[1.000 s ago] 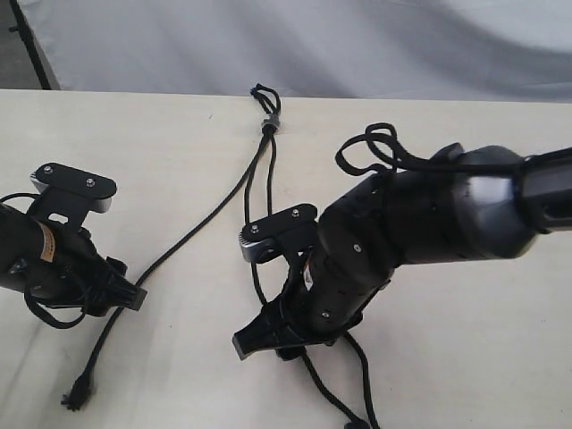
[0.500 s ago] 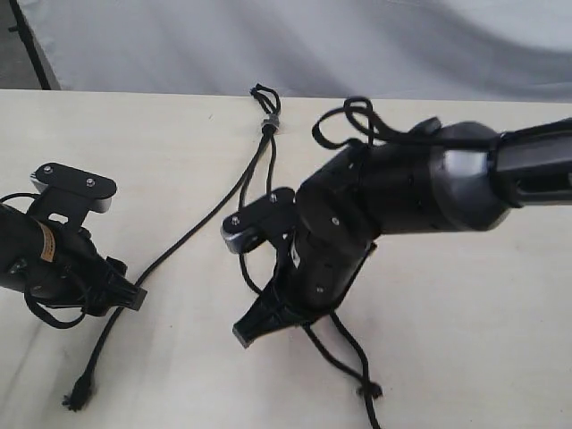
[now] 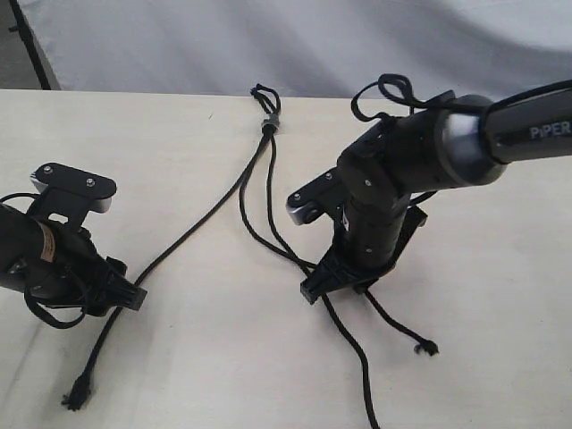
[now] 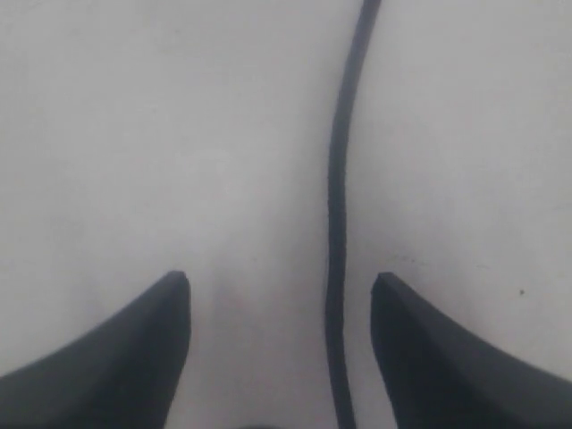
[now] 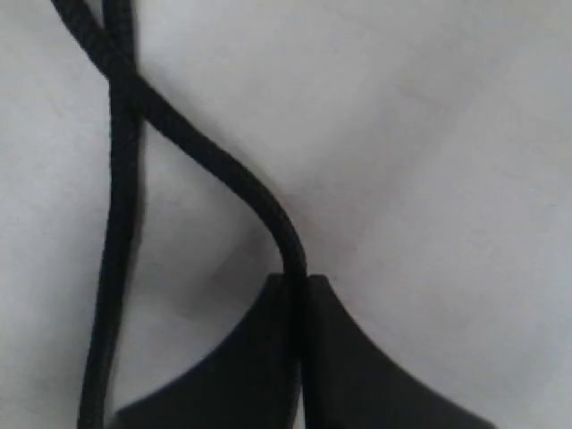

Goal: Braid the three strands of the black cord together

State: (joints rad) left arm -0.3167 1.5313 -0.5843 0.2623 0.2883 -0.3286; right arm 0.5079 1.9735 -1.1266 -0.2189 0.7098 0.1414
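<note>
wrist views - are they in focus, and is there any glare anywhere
Left wrist view: soft all over, the loose strand has fuzzy edges and the table looks washed out. Right wrist view: sharper, the pinched strand shows its weave, though the right gripper is a featureless dark shape. Exterior view: even light, faint shadows, no glare.
</note>
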